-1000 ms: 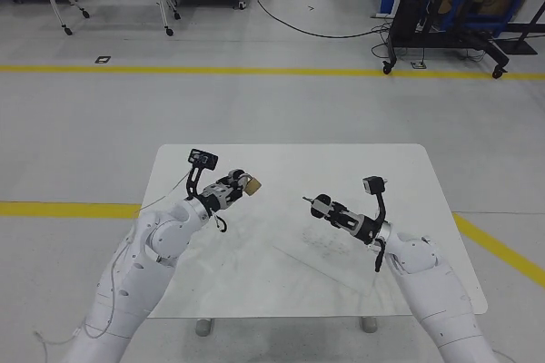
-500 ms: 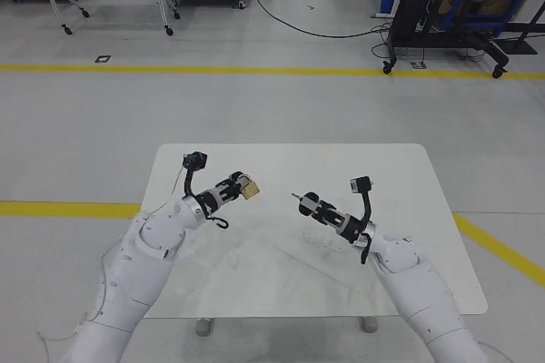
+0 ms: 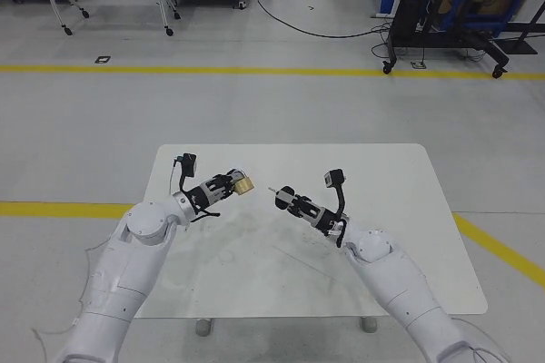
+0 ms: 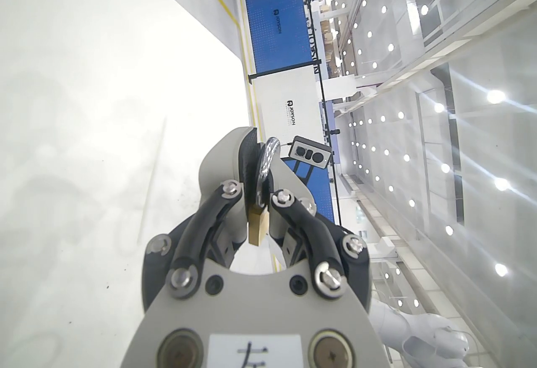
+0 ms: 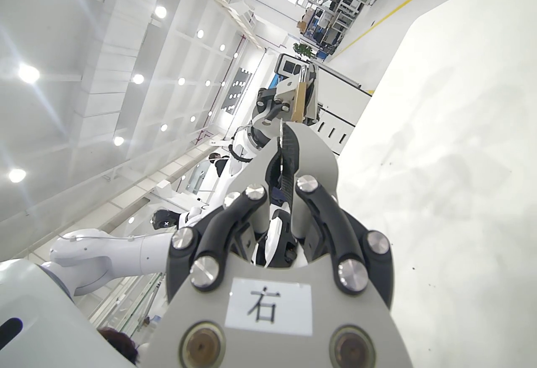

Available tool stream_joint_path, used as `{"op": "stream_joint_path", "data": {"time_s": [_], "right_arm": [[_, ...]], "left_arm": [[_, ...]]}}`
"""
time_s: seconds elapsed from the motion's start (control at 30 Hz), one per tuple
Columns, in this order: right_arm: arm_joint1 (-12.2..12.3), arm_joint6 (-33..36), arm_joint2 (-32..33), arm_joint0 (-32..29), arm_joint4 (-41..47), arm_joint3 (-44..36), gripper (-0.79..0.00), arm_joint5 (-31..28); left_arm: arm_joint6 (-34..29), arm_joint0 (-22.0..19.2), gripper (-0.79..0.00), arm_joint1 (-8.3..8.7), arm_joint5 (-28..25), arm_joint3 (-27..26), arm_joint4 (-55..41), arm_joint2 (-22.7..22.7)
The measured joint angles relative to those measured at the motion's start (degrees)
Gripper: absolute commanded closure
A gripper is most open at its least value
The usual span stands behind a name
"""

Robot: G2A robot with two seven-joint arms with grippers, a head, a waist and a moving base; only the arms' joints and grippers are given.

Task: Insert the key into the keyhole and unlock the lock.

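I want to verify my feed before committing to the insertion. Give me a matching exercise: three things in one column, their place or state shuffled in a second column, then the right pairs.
Things:
1. brass padlock with a silver shackle
2. thin silver key
3. white rectangular table

Places or states:
A. beneath both arms
B. clamped in the left gripper, above the table
C. clamped in the right gripper, tip aimed at the padlock, with a gap between them

Pairs: 1-B, 2-C, 3-A
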Motion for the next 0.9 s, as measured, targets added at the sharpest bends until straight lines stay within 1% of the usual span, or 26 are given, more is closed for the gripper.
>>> {"op": "stream_joint_path", "data": {"time_s": [0.07,0.1,0.2,0.27,0.43,0.57,0.7,0.8,0.9], "right_arm": [[0.0,0.0,0.0,0.0,0.0,0.0,0.0,0.0],[0.0,-0.1,0.0,-0.1,-0.1,-0.1,0.0,0.1],[0.0,-2.3,-0.3,-0.6,-2.4,-1.7,0.0,2.3],[-0.1,-3.8,-0.5,-1.1,-3.5,-3.0,0.0,3.5],[-0.8,-5.2,-2.1,-2.4,-0.5,-4.8,0.0,6.0],[-1.7,-7.3,-4.7,-2.3,-0.6,-3.7,0.0,7.7],[-2.8,-13.1,-6.4,-2.1,-0.6,-2.6,0.0,9.2],[-3.5,-17.2,-7.1,-2.1,-1.2,-2.0,0.0,9.3],[-3.9,-19.0,-7.6,-1.7,-1.9,-1.4,0.0,9.3]], "left_arm": [[0.7,0.5,0.0,-0.14,2.0,-0.2,-0.2,0.4],[0.1,0.5,0.0,-0.26,3.9,0.0,-2.2,0.5],[-1.6,-0.6,0.0,-0.35,8.3,1.4,-4.3,1.0],[-1.4,-1.0,0.0,-0.49,9.6,1.9,-5.0,1.2],[-1.1,-1.4,0.0,-0.81,10.0,2.6,-8.1,1.4],[1.5,-1.3,0.0,-1.09,9.0,2.4,-7.9,2.0],[4.9,-0.7,0.0,-1.35,8.1,1.9,-8.4,2.1],[6.3,-0.5,0.0,-1.43,8.1,1.6,-8.5,2.0],[7.1,-0.3,0.0,-1.44,8.1,1.3,-8.1,2.0]]}}
